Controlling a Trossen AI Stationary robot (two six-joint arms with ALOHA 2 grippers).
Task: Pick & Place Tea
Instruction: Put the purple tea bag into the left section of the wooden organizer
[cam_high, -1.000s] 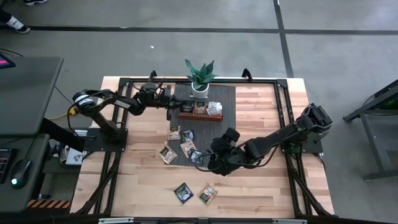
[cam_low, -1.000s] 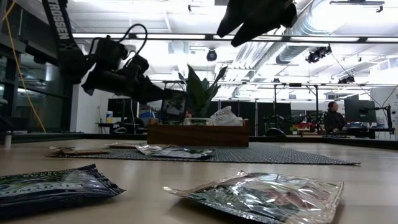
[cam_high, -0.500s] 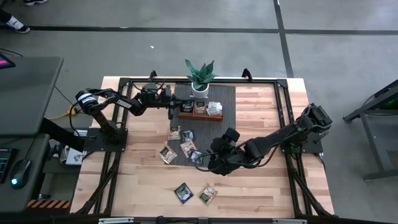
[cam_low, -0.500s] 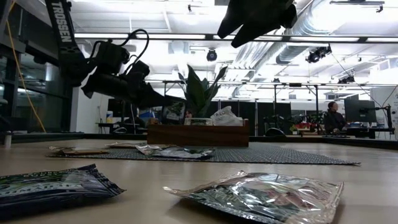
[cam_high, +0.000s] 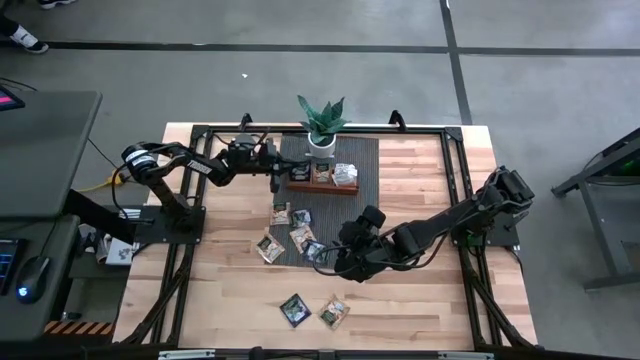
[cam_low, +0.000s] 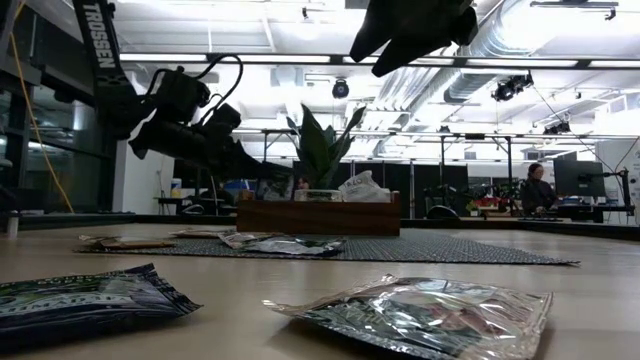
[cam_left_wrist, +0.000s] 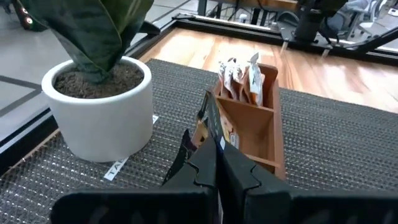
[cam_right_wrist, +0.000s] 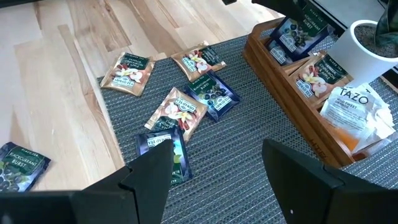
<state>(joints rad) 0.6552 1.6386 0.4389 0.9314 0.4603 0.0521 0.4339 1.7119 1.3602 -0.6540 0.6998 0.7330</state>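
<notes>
The wooden tray (cam_high: 322, 177) stands on the dark mat in front of the potted plant (cam_high: 321, 125). Its compartments hold dark, tan and orange-and-white sachets (cam_right_wrist: 354, 106). My left gripper (cam_high: 275, 180) hovers at the tray's left end (cam_left_wrist: 249, 134), shut on a dark sachet (cam_left_wrist: 208, 121). Several loose sachets (cam_right_wrist: 186, 106) lie flat on the mat, and another lies on the wood left of it (cam_high: 268, 247). Two more (cam_high: 294, 308) (cam_high: 333, 313) lie near the table's near edge. My right gripper (cam_right_wrist: 217, 180) is open, above the dark sachet at the mat's near edge (cam_right_wrist: 163, 149). My left gripper pinches the dark sachet between its two fingers (cam_left_wrist: 239, 174), holding it by one edge. The sachet stands on edge and sticks out beyond the fingertips (cam_low: 277, 187). Its lower part is down in the compartment at the tray's left end.
The white plant pot (cam_left_wrist: 99, 106) stands close beside the left gripper, at the tray's far side. The black frame rails (cam_high: 200, 150) run around the table. Bare wood lies right of the mat (cam_high: 420, 180). A person (cam_low: 537, 185) is far off in the room.
My left gripper, still shut on the dark sachet, has come down a little toward the tray's left end. My right gripper has kept still and open.
</notes>
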